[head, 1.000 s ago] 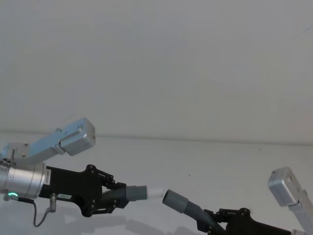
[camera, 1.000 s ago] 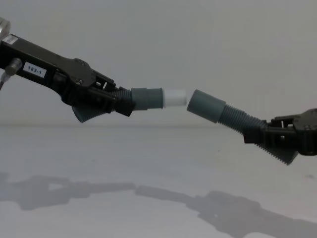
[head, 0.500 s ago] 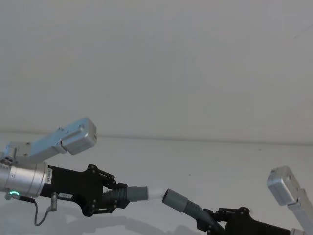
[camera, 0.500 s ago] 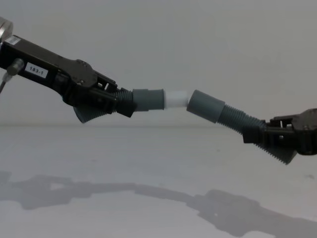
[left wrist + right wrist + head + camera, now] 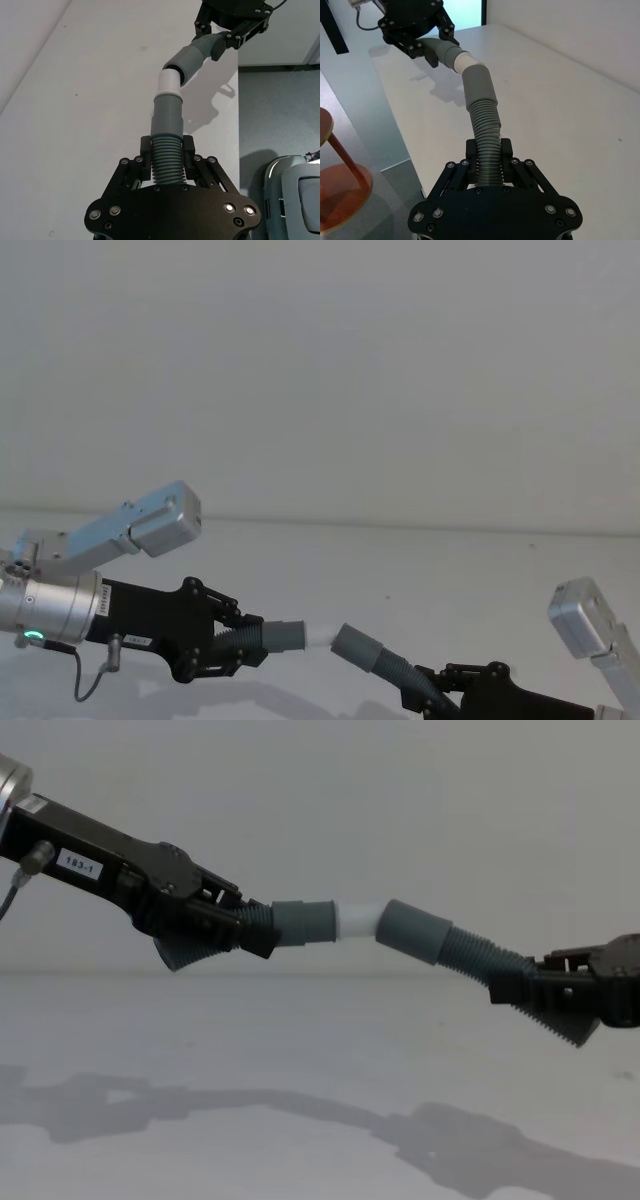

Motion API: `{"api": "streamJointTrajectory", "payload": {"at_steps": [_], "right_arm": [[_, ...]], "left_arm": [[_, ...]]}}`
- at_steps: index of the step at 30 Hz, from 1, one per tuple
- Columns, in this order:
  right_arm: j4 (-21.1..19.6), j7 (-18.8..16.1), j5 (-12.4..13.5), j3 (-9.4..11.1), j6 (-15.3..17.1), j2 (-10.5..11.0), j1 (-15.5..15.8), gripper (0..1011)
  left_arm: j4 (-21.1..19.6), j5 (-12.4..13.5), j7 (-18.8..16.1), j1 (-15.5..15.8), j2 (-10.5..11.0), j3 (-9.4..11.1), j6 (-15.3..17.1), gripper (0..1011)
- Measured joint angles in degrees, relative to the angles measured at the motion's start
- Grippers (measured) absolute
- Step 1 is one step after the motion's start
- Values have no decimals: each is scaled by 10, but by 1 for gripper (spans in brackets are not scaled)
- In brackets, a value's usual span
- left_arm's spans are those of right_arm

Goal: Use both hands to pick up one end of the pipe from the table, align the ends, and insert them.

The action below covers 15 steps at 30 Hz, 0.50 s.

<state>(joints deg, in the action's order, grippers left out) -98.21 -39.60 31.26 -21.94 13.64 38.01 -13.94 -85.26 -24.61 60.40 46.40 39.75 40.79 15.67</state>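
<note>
- Left gripper (image 5: pixel 238 925) is clamping one pipe piece (image 5: pixel 300 923), its white tip (image 5: pixel 358 920) pointing to 3 o'clock.
- Right gripper (image 5: pixel 518 985) is clamping the other above the table (image 5: pixel 300 1050), its socket cuff (image 5: pixel 412 932) angling toward 10 o'clock and meeting the tip crookedly.

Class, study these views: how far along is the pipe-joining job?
Done: both pieces are off the table, the left gripper shut on the tipped pipe piece, the right gripper on the socket pipe piece. In hand: the white tip meets the socket cuff, angled. Left: straighten, push home.

Right claw (image 5: pixel 522 988) partly beyond frame edge
</note>
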Motion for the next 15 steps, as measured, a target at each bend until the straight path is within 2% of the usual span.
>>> {"api": "streamJointTrajectory", "payload": {"at_steps": [15], "right_arm": [[-2, -7, 7, -5, -9, 9, -4, 251]], "left_arm": [[6, -3, 8, 10, -1, 10, -2, 329]]}}
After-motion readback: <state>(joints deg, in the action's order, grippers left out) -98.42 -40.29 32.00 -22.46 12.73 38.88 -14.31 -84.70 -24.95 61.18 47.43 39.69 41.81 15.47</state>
